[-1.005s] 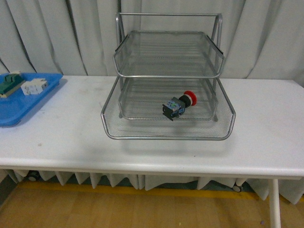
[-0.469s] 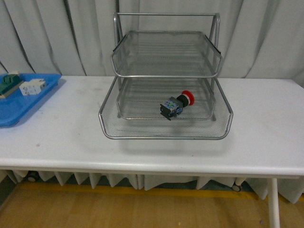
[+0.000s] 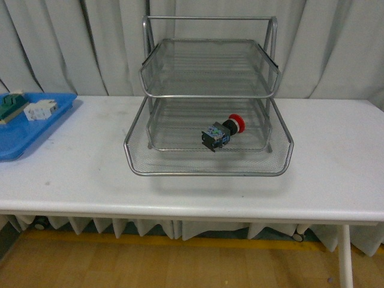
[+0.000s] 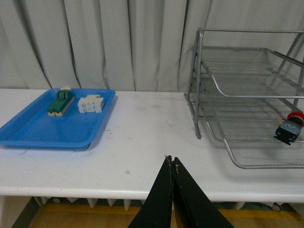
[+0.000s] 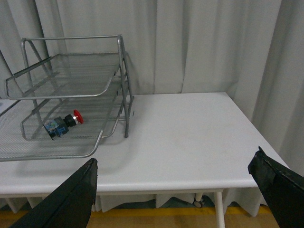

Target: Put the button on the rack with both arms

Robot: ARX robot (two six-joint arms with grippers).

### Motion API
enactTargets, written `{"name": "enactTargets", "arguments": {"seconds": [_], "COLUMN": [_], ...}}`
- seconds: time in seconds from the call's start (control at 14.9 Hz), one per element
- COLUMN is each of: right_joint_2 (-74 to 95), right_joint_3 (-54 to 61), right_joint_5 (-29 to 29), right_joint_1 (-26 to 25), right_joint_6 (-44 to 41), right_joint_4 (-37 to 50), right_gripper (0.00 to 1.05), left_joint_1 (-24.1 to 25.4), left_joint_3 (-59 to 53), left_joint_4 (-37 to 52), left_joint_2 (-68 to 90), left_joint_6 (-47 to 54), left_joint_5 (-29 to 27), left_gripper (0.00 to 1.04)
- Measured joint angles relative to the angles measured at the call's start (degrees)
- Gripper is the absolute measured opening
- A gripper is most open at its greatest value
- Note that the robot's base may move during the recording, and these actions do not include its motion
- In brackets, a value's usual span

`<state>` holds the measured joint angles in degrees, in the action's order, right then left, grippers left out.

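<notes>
- My left gripper (image 4: 171, 160), seen from its wrist camera, has its two black fingers pressed together into a narrow point. Nothing is between them. It hangs above the near edge of the table.
- My right gripper (image 5: 176, 155), seen from its own wrist camera, has its jaws spread wide and empty. It also hangs over the near edge, on the right half of the table.
- The white table (image 3: 72, 174) runs across in front of me from 9 o'clock to 3 o'clock.
- The rack (image 3: 207, 174) stands on the table at 12 o'clock. It is silver wire mesh with two tiers, and its lowest shelf is slid out toward me.
- The button (image 3: 223, 132) lies on its side on that lowest shelf, slightly right of the shelf's middle. Its red cap points toward 2 o'clock and its black and blue body toward 8 o'clock. It is well apart from both grippers.
- A blue tray (image 3: 24, 141) lies on the table at 10 o'clock, well apart from the rack.
- In the tray, a white block (image 3: 41, 110) sits just beside a green-and-cream component (image 3: 12, 105).
- A pale grey curtain (image 3: 60, 48) hangs in folds behind the table.
</notes>
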<state>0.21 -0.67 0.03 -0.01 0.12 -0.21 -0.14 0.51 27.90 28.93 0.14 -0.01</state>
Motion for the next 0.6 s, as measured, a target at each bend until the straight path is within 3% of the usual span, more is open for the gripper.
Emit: {"name": "enactTargets", "arguments": {"seconds": [0.6], "right_joint_2": [0.00], "right_joint_3": [0.00], "right_joint_5": [0.00], "right_joint_1": [0.00], "right_joint_6": [0.02], "right_joint_4": [0.00], "right_gripper": [0.98], "left_joint_1": [0.00], "left_joint_3": [0.00], "left_joint_4": [-13.81], "left_joint_2": [-14.78], "left_joint_6": [0.00], "left_joint_5": [0.02], "left_gripper": [0.02]}}
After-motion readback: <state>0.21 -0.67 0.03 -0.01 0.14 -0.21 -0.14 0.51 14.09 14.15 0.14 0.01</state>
